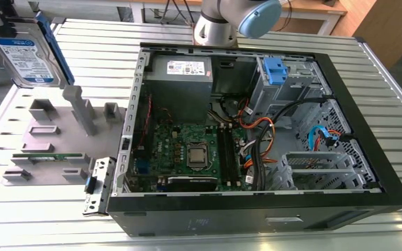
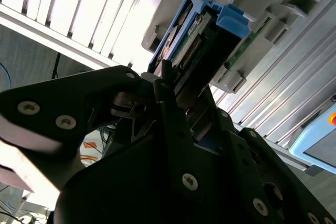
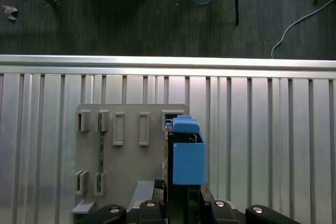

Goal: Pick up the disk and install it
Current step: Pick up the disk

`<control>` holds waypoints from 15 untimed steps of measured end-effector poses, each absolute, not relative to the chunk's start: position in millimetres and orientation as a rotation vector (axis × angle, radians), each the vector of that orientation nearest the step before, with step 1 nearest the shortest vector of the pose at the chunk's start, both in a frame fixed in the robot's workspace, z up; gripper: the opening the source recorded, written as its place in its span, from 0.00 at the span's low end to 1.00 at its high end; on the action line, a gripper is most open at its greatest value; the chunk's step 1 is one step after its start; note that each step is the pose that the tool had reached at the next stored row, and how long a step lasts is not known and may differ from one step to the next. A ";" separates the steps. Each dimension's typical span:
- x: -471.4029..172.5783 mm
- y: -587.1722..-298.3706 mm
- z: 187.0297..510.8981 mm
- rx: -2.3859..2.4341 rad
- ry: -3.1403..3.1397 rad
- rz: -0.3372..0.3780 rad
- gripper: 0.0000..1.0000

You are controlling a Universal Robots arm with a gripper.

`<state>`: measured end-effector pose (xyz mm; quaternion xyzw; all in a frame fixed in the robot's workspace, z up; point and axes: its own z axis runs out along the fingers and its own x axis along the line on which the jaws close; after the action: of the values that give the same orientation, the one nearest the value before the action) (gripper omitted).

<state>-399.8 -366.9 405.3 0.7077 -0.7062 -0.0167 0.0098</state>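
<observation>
The disk [image 1: 30,57] hangs upright at the exterior view's far left, above the grey fixture plate [image 1: 54,141]. It is a silver drive with a white-and-blue label and blue rails. My gripper [image 1: 12,29] is shut on its upper end. In the second wrist view the black fingers [image 2: 168,103] clamp the disk [image 2: 197,35], which is seen edge-on with its blue handle away from the gripper. In the first wrist view the disk's blue carrier [image 3: 188,161] sticks out from the gripper [image 3: 181,203] over the fixture plate [image 3: 126,166].
The open computer case [image 1: 257,209] lies on the slatted metal table [image 1: 397,104], to the exterior view's right of the plate. Inside it are a grey power supply [image 1: 180,73], a motherboard [image 1: 187,151], cables and a drive cage with a blue bracket [image 1: 274,70]. The arm's base [image 1: 222,21] stands behind the case.
</observation>
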 end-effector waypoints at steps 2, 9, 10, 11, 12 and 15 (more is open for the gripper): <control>-399.8 -366.9 405.5 2.210 -2.205 -0.052 0.35; -399.8 -366.9 408.4 2.210 -2.205 -0.052 0.35; -399.8 -366.9 409.0 2.210 -2.205 -0.052 0.35; -399.8 -366.9 409.7 2.210 -2.205 -0.052 0.35; -399.8 -366.9 410.4 2.209 -2.205 -0.052 0.35; -399.8 -366.9 412.5 2.210 -2.205 -0.052 0.35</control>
<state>-399.8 -366.9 412.5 0.7077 -0.7062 -0.0167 0.0098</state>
